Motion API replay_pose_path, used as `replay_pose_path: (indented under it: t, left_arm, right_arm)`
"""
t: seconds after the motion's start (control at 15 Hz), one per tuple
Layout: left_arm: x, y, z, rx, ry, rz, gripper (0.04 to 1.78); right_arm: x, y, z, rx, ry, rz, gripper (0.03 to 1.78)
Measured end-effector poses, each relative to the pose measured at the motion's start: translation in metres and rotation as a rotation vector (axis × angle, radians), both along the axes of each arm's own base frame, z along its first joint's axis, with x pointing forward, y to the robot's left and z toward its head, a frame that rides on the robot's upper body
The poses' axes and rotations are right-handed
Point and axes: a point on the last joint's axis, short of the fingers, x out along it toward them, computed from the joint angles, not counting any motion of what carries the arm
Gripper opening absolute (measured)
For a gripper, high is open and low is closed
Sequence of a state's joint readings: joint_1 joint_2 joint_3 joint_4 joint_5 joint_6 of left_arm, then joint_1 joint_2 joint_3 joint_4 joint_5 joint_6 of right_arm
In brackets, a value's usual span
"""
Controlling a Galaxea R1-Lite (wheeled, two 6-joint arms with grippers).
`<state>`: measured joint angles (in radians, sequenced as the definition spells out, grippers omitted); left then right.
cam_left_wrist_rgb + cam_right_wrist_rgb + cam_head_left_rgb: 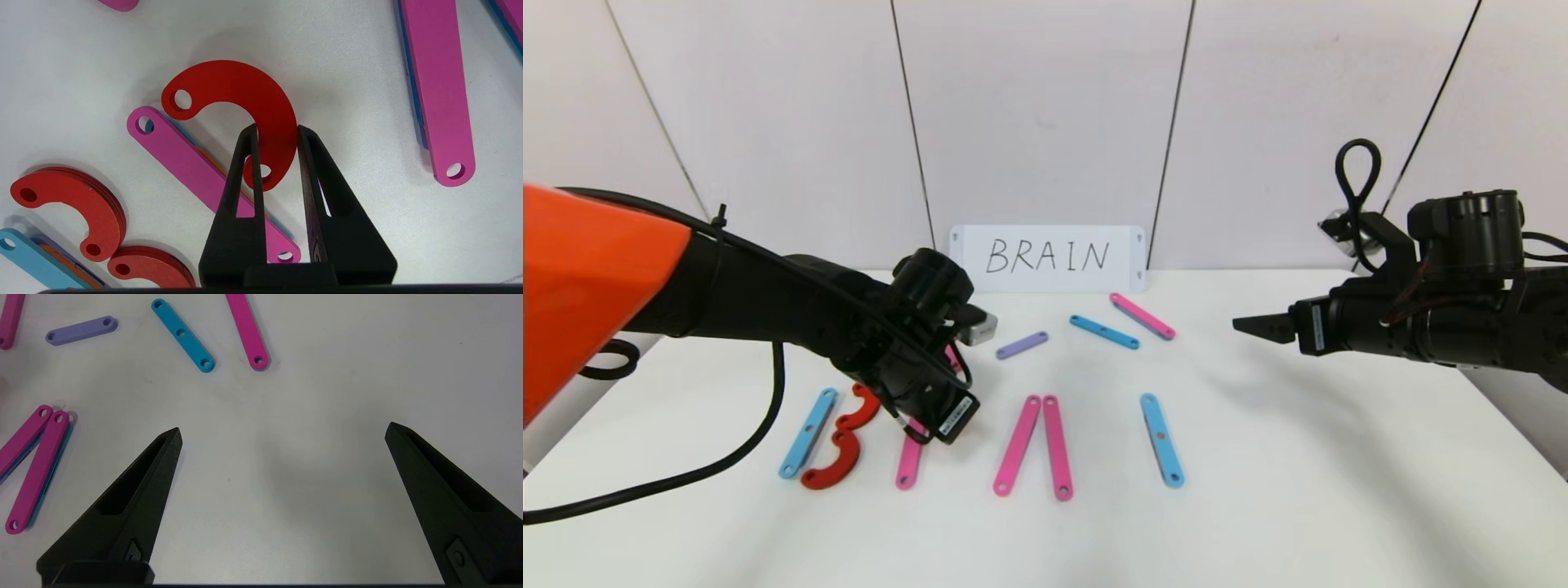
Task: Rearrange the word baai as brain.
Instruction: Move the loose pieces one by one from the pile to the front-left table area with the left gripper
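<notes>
A red curve point(261, 106) is pinched edgewise by the left gripper point(278, 132); the pink bar point(196, 171) just beneath could be nudged; the right gripper point(282, 433) is parked wide open.

Wide-spread right gripper point(282, 430) above white table point(327, 396); beyond, purple bar point(81, 330), blue bar point(182, 335), seemingly stacked pink bars point(30, 465).

Left arm hides pink bar point(908, 465) (upper half).

Head camera looked forward and down across the white table point(1258, 506) toward the BRAIN card point(1048, 257). The left wrist camera faced steeply down, close to the tabletop; the right looked slantwise from higher up. Head and right wrist views shared the purple bar point(81, 330).
</notes>
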<state>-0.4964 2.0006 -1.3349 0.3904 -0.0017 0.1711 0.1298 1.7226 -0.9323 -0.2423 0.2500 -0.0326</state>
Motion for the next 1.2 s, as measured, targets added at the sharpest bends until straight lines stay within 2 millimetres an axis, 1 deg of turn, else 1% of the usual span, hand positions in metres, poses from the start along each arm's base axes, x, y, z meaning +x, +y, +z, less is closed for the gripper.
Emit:
replay_pose_path:
  t: [1.07, 1.2]
  left_arm:
    - [0.01, 0.002, -0.008, 0.026, 0.003, -0.024, 0.3]
    - [0.012, 0.001, -0.008, 0.025, -0.001, -0.024, 0.34]
  right_arm:
    - [0.0, 0.0, -0.001, -0.001, 0.002, 0.001, 1.74]
    - [0.0, 0.001, -0.001, -0.001, 0.002, 0.002, 1.74]
